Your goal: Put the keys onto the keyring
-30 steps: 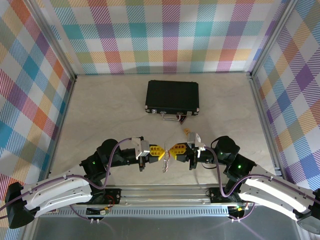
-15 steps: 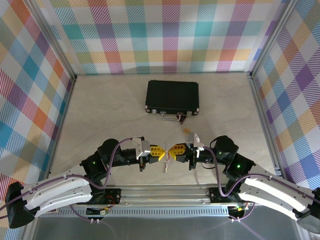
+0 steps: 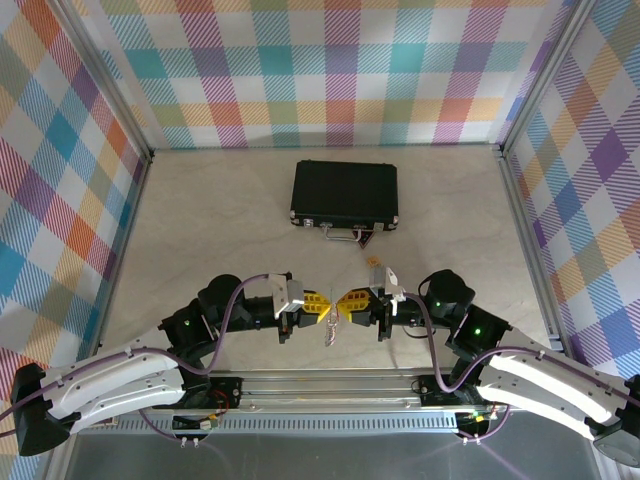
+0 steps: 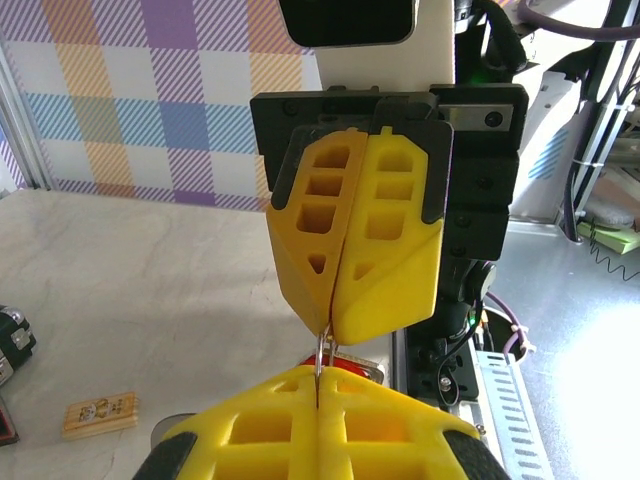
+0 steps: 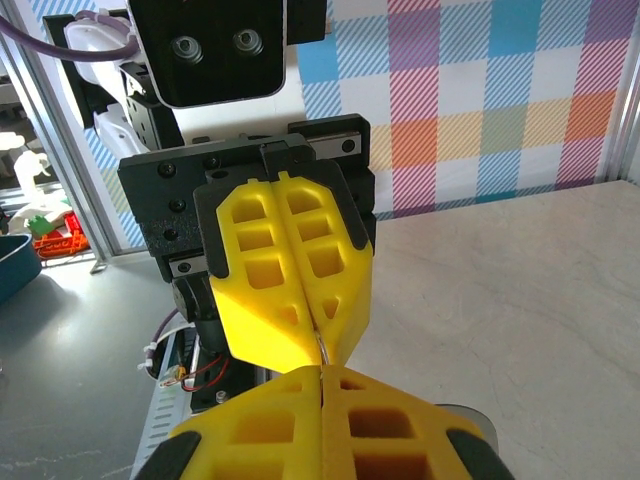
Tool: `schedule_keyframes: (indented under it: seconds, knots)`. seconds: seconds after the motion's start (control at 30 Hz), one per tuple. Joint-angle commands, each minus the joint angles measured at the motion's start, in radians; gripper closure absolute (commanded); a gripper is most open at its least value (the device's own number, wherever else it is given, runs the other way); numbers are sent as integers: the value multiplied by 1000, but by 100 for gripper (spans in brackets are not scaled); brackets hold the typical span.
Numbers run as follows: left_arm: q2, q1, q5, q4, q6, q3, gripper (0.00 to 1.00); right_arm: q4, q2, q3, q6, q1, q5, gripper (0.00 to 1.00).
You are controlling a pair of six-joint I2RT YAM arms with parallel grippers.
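metal sliver [image 4: 320, 350]: mostly hidden between closed yellow fingers [image 4: 390, 250]; key or keyring, cannot tell
red piece [image 4: 352, 365]: largely hidden behind near fingers
black case [image 4: 10, 340]: cut off at left edge

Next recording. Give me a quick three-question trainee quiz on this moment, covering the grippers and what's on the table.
1. True or false: the left gripper and the right gripper meet tip to tip, both shut, with a thin metal piece running between their tips.
2. Where is the black case? A) on the table beyond the grippers, toward the back wall; B) between the arm bases; C) lifted by the left gripper.
3. Fill in: the small yellow-orange tag lies on the ____, between the case and the right gripper.

Key: 1 true; 2 A; 3 table.
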Motion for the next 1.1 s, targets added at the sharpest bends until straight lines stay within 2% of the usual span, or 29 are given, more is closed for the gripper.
schedule_keyframes:
  seconds: [0.0, 0.63, 1.07]
  knots:
    - [5, -7, 4, 2, 16, 48, 100, -28, -12, 59, -29, 5, -56, 100]
    - [35, -8, 6, -55, 9, 84, 100, -108, -11, 82, -59, 5, -94, 100]
    - [41, -8, 9, -59, 8, 82, 100, -78, -9, 69, -53, 5, -91, 100]
